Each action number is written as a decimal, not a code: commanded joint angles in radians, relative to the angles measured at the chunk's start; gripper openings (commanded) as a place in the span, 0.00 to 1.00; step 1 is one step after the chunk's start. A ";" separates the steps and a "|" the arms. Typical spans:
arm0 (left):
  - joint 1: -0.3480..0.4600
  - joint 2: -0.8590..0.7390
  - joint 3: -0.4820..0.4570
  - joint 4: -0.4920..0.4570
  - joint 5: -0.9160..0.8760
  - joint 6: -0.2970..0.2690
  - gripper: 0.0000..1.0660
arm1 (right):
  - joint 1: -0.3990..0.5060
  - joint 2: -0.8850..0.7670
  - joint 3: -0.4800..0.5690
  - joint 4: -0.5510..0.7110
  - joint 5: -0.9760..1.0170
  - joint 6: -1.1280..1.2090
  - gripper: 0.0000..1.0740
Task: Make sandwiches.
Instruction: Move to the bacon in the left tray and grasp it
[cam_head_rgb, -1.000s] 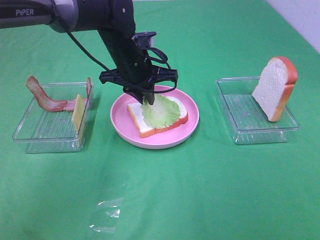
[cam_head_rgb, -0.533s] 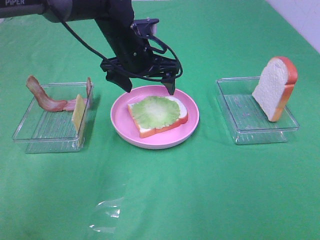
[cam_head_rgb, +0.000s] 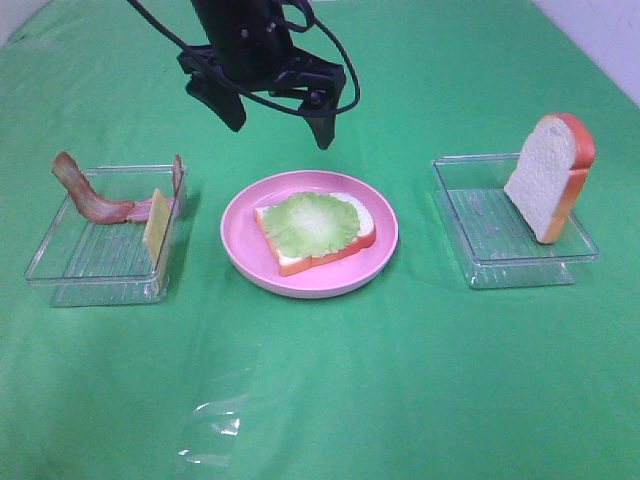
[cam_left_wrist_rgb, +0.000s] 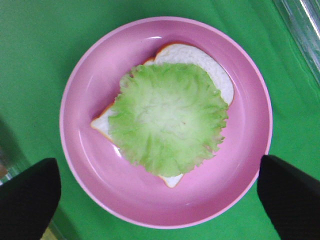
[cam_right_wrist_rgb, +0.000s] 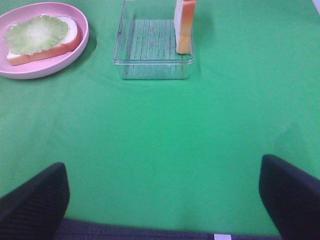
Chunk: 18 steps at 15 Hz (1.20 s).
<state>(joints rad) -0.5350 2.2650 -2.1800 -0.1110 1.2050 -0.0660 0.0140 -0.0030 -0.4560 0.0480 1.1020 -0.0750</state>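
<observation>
A white bread slice (cam_head_rgb: 287, 258) with an orange-brown crust lies on the pink plate (cam_head_rgb: 240, 250), and a pale green lettuce leaf (cam_head_rgb: 312, 222) lies flat on top of it. My left gripper (cam_head_rgb: 278, 122) hangs open well above the plate's far side and holds nothing. Its wrist view looks straight down on the lettuce (cam_left_wrist_rgb: 167, 117), with both black fingertips (cam_left_wrist_rgb: 27, 200) spread wide. A second bread slice (cam_head_rgb: 548, 175) stands leaning in the right tray (cam_head_rgb: 490, 250). My right gripper (cam_right_wrist_rgb: 162, 197) is open over bare cloth, short of that tray (cam_right_wrist_rgb: 150, 45).
The clear tray at the left (cam_head_rgb: 90, 265) holds reddish-brown bacon strips (cam_head_rgb: 85, 195) and a yellow cheese square (cam_head_rgb: 157, 225) leaning on its wall. A scrap of clear plastic (cam_head_rgb: 215, 420) lies on the green cloth near the front.
My left gripper opened and let go of the lettuce, which now lies flat on the bread. The gripper then rose up and away from the plate.
</observation>
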 joint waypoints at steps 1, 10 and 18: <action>0.035 -0.071 0.012 0.007 0.114 0.003 0.95 | -0.001 -0.032 0.003 0.003 -0.004 -0.006 0.92; 0.250 -0.271 0.172 0.039 0.114 -0.027 0.94 | -0.001 -0.032 0.003 0.003 -0.004 -0.006 0.92; 0.500 -0.272 0.386 0.052 0.026 -0.027 0.94 | -0.001 -0.032 0.003 0.003 -0.004 -0.006 0.92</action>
<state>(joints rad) -0.0240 1.9990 -1.8000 -0.0550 1.2180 -0.0860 0.0140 -0.0030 -0.4560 0.0480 1.1020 -0.0750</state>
